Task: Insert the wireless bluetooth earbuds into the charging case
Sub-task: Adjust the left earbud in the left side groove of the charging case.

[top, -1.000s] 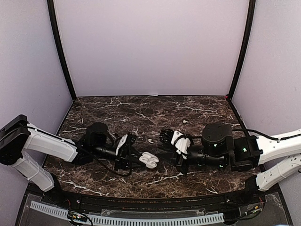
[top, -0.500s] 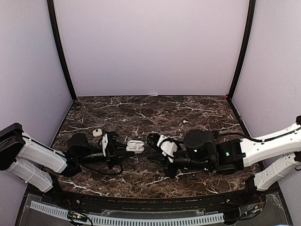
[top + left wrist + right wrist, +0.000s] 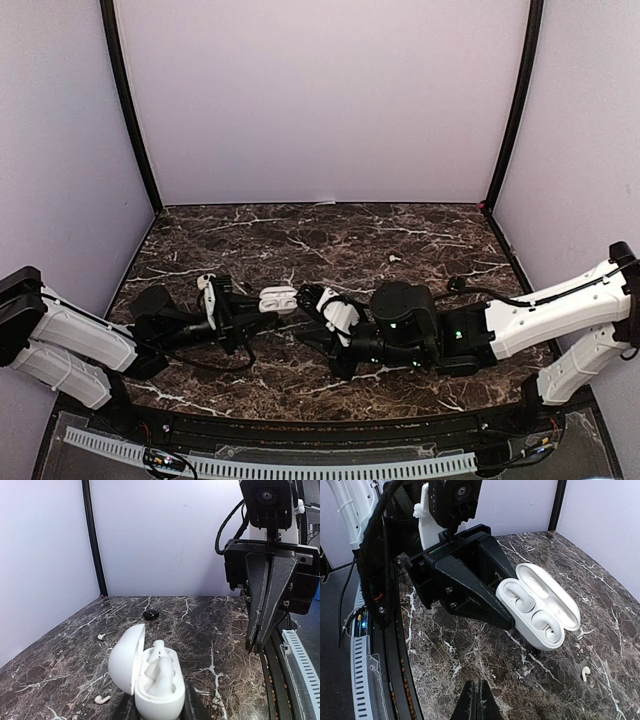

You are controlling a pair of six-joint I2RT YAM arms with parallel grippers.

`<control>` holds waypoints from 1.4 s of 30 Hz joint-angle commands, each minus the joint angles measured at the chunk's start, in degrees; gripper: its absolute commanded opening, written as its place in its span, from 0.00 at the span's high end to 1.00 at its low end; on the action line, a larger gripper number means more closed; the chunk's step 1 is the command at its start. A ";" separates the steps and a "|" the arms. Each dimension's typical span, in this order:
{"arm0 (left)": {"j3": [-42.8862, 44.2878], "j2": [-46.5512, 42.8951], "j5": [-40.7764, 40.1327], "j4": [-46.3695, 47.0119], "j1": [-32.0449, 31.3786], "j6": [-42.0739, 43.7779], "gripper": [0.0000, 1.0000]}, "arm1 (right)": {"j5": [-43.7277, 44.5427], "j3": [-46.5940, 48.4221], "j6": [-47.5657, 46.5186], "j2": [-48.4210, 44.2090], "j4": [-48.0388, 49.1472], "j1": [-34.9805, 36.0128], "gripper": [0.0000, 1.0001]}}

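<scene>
Earbuds (image 3: 101,636): white, tiny, stemmed. Entries run from my left side to my right.

1. My left arm (image 3: 70,335): white, lying low over the left of the table (image 3: 300,235), which is dark marble with pale veins.

2. My left pincer (image 3: 258,303): narrow, with its two black fingers clamped on the lower half of the case, one on each side.

3. Case (image 3: 540,610): white, oval, lid hinged open, held at mid-table by my left pincer. One earbud (image 3: 522,601) sits in a well. I cannot tell whether the second well is filled.

4. Loose earbud (image 3: 102,699): lies on the marble near the case, on its far side, touching nothing.

5. My right pincer (image 3: 252,645): fingers pressed together, with nothing between them. It stands near the open case and apart from it, tips toward the marble.

6. Second loose earbud (image 3: 394,258): lies alone on the marble farther back, well apart from the case and both pincers.

7. My right arm (image 3: 540,315): white with a black wrist, stretched from the right edge across to mid-table.
</scene>
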 commanded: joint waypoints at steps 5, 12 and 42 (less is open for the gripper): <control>-1.20 -1.30 0.20 3.45 0.15 0.98 1.00 | 1.13 3.79 0.71 3.54 5.63 -0.20 1.00; -1.44 -0.87 2.31 4.14 0.15 2.73 1.00 | 3.39 5.66 0.71 5.81 7.22 -0.20 1.00; -2.17 0.21 6.12 5.52 0.15 7.38 1.00 | 5.74 11.04 0.60 10.77 5.03 -1.34 1.00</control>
